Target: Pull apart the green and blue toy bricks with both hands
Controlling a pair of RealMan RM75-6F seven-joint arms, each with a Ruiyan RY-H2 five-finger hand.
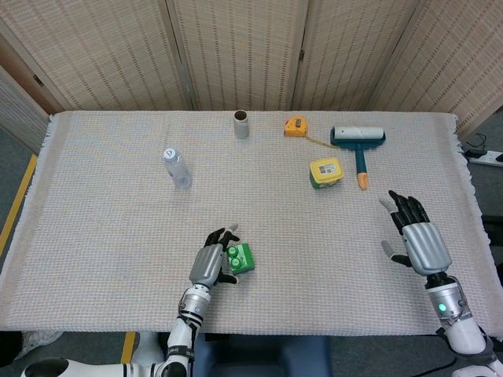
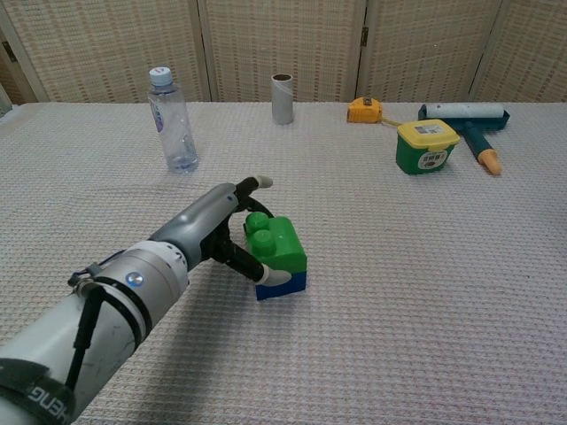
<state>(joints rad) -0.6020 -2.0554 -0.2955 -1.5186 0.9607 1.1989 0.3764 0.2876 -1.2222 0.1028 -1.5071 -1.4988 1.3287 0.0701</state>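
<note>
Fingers, left: those of the left hand (image 2: 226,232) curved around the near-left side of the joined bricks, thumb tip low against the blue one and the upper fingers (image 2: 257,183) reaching behind the studs; whether the hold was firm could not be told.
Fingers, right: those of the right hand (image 1: 416,238) were spread wide and held nothing, hovering near the right edge of the table.
Task's thing: green plastic toy brick (image 2: 276,242) sat stacked on the blue plastic toy brick (image 2: 285,283), the two unseparated, near the front edge of the table and a little left of its middle.
Table: woven beige cloth-covered table (image 1: 110,236) carried everything.
Other things: clear plastic water bottle (image 1: 177,166) stood toward the back-left; grey cardboard tube (image 1: 241,124), orange tape measure (image 1: 295,126) and teal-handled lint roller (image 1: 358,143) lay along the back edge; yellow-lidded green tub (image 1: 325,172) sat just in front of them.
Step in hand: judged as the left hand taking its first hold on the bricks.
Next move: likely called for a settled left hold on one brick, then the right hand crossing over to take the other.
</note>
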